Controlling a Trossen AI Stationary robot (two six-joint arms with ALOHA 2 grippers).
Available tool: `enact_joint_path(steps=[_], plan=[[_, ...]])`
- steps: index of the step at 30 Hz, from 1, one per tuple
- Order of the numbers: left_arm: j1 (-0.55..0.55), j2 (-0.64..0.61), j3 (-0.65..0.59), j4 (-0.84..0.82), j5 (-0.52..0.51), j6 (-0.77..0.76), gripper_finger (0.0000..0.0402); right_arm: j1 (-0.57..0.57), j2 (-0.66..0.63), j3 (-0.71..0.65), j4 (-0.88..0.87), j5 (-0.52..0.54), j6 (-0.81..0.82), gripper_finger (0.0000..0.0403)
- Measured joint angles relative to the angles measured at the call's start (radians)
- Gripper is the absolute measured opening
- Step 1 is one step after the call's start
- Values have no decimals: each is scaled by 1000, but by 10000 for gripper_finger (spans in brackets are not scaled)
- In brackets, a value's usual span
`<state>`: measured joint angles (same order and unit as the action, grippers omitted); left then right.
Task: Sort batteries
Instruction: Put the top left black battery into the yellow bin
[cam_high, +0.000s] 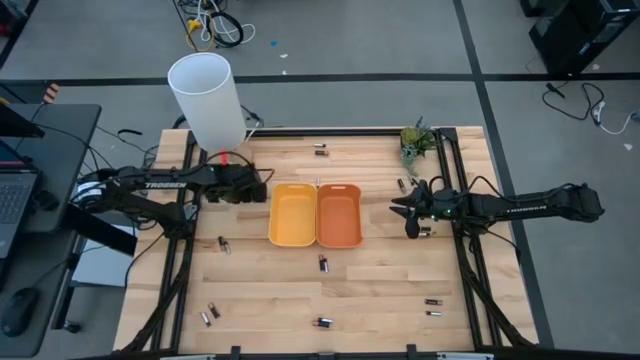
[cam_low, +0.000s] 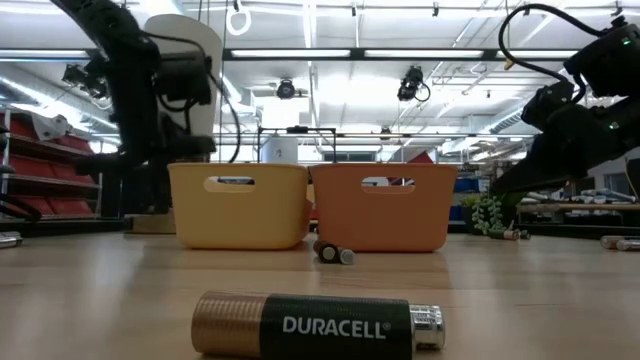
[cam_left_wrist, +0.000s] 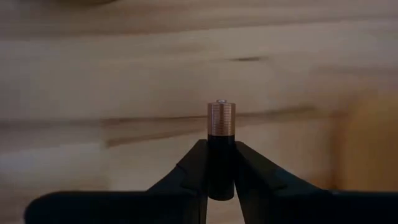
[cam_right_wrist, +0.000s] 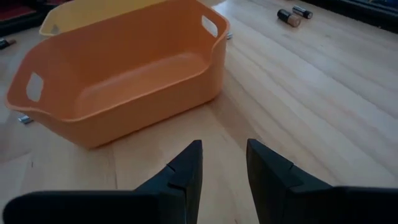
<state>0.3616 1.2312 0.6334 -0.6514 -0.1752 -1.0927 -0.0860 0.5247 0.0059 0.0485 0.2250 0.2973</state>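
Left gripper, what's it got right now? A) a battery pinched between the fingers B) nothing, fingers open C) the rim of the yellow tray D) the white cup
A: in the left wrist view the left gripper has its fingers closed on a copper-topped battery that stands up between them over the bare wood table.

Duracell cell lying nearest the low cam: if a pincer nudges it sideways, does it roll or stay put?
Likely rolls: the Duracell battery is a smooth cylinder lying on its side on the flat wooden table. Probably rigid, and its glossy casing looks slippery, so a nudge could send it off.
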Motion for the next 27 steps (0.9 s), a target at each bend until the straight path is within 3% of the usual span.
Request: enact_joint_path(steps=[7, 14, 19, 27], plan=[[7, -2, 158, -24, 27, 331, 69, -18, 1, 0, 16, 102, 95, 110], [3, -1, 266, 5, 28, 844, 66, -39, 1, 0, 26, 178, 127, 110], [-3, 46, 265, 111, 90, 976, 64, -55, 1, 0, 25, 178, 162, 110], [-77, 150, 265, 123, 166, 1123, 64, -56, 1, 0, 25, 177, 248, 110]])
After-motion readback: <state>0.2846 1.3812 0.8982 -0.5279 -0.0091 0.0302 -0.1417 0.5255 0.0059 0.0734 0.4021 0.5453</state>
